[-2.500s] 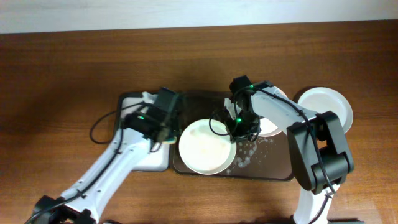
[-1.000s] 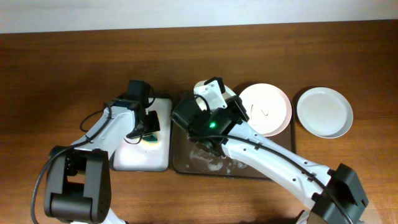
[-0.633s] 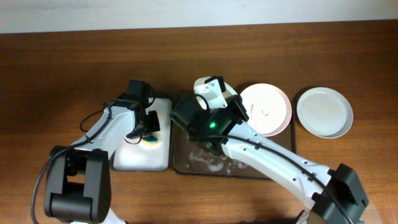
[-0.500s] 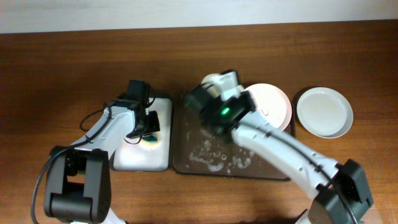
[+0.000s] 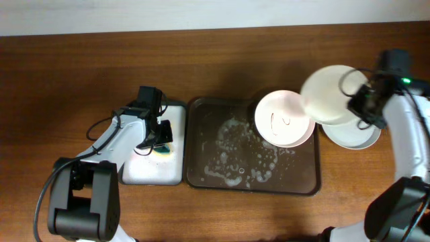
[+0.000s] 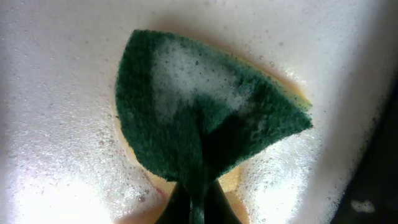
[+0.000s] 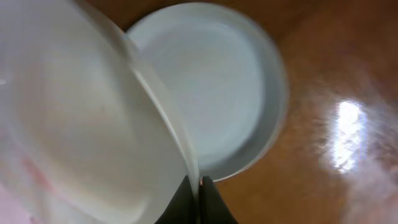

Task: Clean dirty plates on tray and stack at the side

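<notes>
Carried rightward, cream plate point(image 5: 329, 94) hangs tilted, clean, above pale plate point(image 5: 351, 137).

Soapy green sponge point(image 6: 205, 130) with yellow underside, creased down the middle, against small foam-covered white tray point(image 5: 151, 171); brown wooden desk point(image 5: 67, 81) beneath.

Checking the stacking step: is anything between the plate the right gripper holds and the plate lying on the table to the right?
Nothing visible. The held plate, tilted in the right gripper, hangs partly over the resting plate, whose face lies bare.
</notes>
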Controlling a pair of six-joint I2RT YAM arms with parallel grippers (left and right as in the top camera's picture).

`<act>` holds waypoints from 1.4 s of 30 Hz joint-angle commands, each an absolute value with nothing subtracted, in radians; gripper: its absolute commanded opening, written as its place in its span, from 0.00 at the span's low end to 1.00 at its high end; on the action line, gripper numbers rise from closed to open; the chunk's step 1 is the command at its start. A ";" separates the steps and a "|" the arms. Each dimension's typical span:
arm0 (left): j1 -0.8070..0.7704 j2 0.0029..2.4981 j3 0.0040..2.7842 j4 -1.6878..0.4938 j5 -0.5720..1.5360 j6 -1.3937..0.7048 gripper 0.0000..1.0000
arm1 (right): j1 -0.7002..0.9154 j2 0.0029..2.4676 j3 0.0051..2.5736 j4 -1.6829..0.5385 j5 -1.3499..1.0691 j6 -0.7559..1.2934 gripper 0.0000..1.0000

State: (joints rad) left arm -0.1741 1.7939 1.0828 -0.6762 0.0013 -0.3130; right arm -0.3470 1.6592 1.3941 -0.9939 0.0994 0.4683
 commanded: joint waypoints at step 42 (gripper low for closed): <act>-0.169 1.823 1.082 -0.682 0.012 -0.297 0.00 | -0.200 1.901 1.246 -0.780 -0.258 0.086 0.46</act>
State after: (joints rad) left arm -0.1741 1.7954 1.0828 -0.6796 0.0010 -0.3130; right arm -0.2085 1.8736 1.2545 -0.7872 -0.2787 0.0937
